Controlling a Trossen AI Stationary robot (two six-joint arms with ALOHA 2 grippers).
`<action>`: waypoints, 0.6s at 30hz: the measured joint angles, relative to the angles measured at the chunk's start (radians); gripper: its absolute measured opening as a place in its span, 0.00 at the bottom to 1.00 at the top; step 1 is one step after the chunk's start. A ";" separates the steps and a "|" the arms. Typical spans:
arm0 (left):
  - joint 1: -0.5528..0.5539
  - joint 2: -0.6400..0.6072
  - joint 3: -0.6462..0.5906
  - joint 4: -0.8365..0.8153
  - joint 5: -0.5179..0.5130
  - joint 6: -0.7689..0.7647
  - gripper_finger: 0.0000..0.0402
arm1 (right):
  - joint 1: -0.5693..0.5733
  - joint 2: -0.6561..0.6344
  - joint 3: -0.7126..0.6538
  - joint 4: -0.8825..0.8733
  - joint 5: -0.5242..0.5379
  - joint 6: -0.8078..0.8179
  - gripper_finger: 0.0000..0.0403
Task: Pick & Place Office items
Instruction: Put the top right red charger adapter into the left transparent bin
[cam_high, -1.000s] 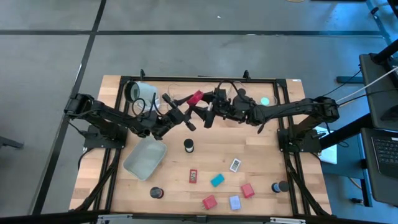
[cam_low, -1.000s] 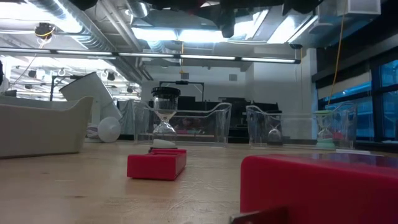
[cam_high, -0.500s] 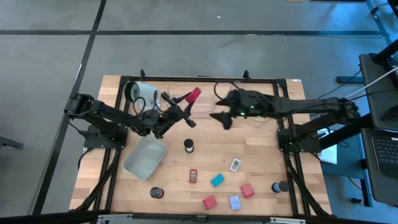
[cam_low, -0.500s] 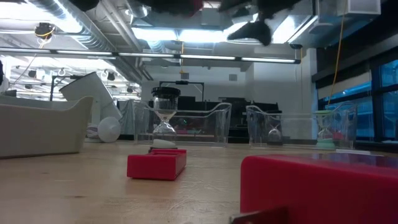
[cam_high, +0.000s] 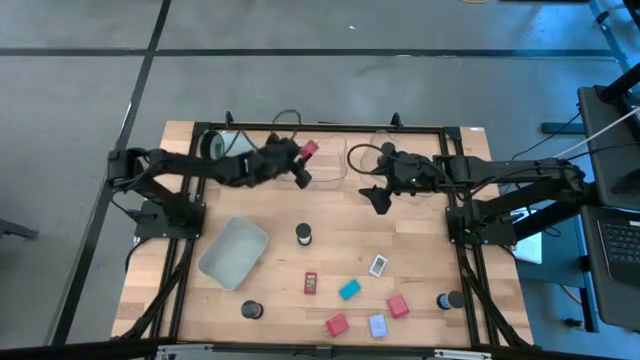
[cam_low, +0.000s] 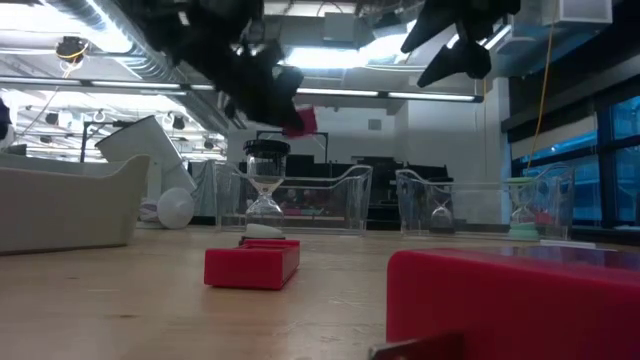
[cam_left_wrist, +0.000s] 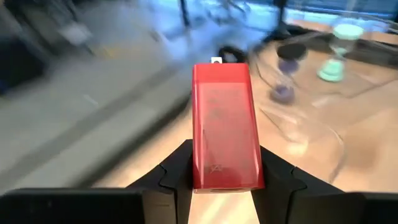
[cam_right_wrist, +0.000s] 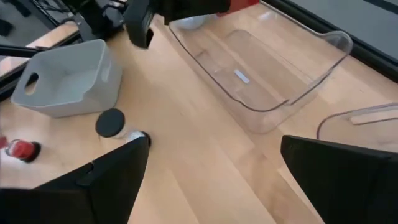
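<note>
My left gripper (cam_high: 297, 160) is at the table's far side, shut on a red block (cam_left_wrist: 224, 118), by the left end of a clear tray (cam_right_wrist: 267, 68). The low view shows the block (cam_low: 300, 122) high above the table. My right gripper (cam_high: 378, 197) hangs open over the table's far middle, nothing between its fingers (cam_right_wrist: 93, 186). Other office items lie near the front: a small red piece (cam_high: 311, 283), a teal piece (cam_high: 349, 290), a card (cam_high: 378, 265), red blocks (cam_high: 398, 306), a blue block (cam_high: 377, 325) and black cylinders (cam_high: 251, 309). My left gripper pinches the red block's two long sides (cam_left_wrist: 198, 158) between its two fingers (cam_left_wrist: 177, 171), at the end nearest the wrist. The block's length runs on past the fingertips, in line with the fingers. It is lifted clear of the table, slanting slightly downward.
A grey tray (cam_high: 233, 250) sits at the left. A white cylinder (cam_high: 222, 145) lies at the far left corner. An hourglass with a black cap (cam_high: 303, 235) stands mid-table. A second clear tray (cam_right_wrist: 367, 121) is at the far right. Bare wood lies around the hourglass.
My left gripper has swung toward the table's far edge, sunk and rolled, carrying the red block along. My right gripper has drawn back from the block toward the table's right and tipped downward.
</note>
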 joint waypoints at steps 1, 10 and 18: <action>0.030 0.000 0.000 -0.027 0.078 -0.040 0.30 | 0.000 0.000 0.000 0.001 0.005 0.000 0.92; 0.106 0.085 0.000 -0.129 0.250 -0.131 0.30 | 0.000 0.000 0.000 0.002 0.014 -0.025 0.92; 0.111 0.178 0.000 -0.088 0.263 -0.126 0.30 | 0.000 0.000 0.000 0.002 0.014 -0.028 0.92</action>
